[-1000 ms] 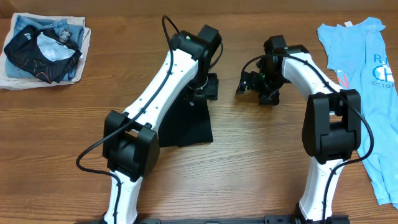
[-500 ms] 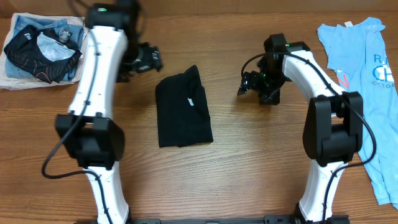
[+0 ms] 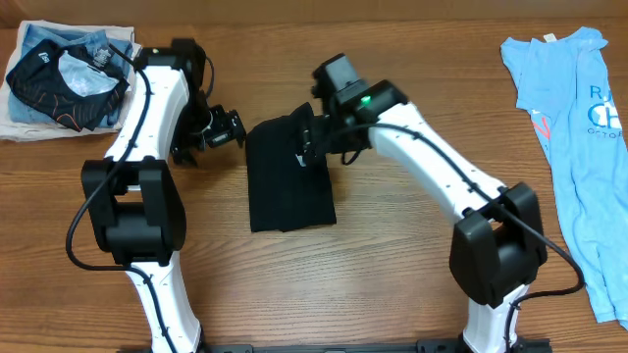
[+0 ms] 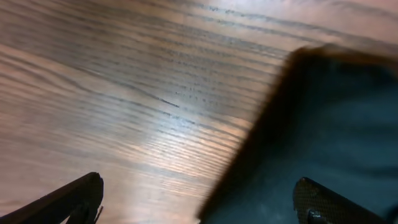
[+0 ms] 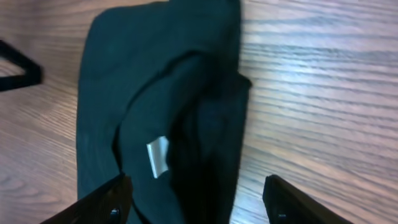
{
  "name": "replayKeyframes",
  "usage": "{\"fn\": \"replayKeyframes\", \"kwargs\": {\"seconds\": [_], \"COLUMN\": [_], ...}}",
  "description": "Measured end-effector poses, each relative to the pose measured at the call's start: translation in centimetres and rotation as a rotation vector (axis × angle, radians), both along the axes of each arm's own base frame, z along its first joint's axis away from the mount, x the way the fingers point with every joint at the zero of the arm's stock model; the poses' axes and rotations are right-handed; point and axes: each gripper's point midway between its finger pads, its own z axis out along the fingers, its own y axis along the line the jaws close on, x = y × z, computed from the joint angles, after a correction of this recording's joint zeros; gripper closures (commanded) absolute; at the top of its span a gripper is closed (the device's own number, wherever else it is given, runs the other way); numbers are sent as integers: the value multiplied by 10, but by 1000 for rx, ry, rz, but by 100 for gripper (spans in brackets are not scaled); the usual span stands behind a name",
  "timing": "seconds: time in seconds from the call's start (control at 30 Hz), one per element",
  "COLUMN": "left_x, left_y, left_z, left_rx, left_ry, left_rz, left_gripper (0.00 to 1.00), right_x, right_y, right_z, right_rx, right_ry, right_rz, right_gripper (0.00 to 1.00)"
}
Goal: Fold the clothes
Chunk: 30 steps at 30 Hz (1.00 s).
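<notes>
The black T-shirt (image 3: 287, 181) is lying folded into a rectangle in the middle of the wooden worktop (image 3: 392, 255). My left fingers (image 4: 74, 198) are standing spread wide just beside its left edge, gripping nothing. My right fingers (image 5: 109, 200) are hovering spread apart over its upper part, near the white neck label (image 5: 158, 157).
</notes>
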Motion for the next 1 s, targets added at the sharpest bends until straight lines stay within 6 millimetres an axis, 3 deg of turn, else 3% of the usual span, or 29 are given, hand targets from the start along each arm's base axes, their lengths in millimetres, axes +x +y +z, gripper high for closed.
{"fn": "replayKeyframes", "kwargs": {"seconds": [0.3, 0.57, 0.73, 0.93, 1.0], "left_x": [-6, -7, -5, -5, -6], "left_y": [0, 0, 0, 0, 0], "left_z": [-20, -22, -22, -22, -22], "left_rx": [1, 2, 2, 2, 2], "left_ry": [13, 16, 9, 10, 12], "left_rz": [11, 21, 22, 22, 22], "left_gripper": [0, 0, 0, 0, 0], "right_x": [0, 0, -2, -3, -3], "right_y": [12, 13, 14, 19, 19], "right_z": [0, -29, -47, -47, -49], "right_rx": [-9, -34, -49, -43, -47], "right_ry": [-41, 12, 40, 32, 35], "right_rz": [7, -13, -18, -11, -11], "right_gripper": [28, 28, 48, 48, 54]}}
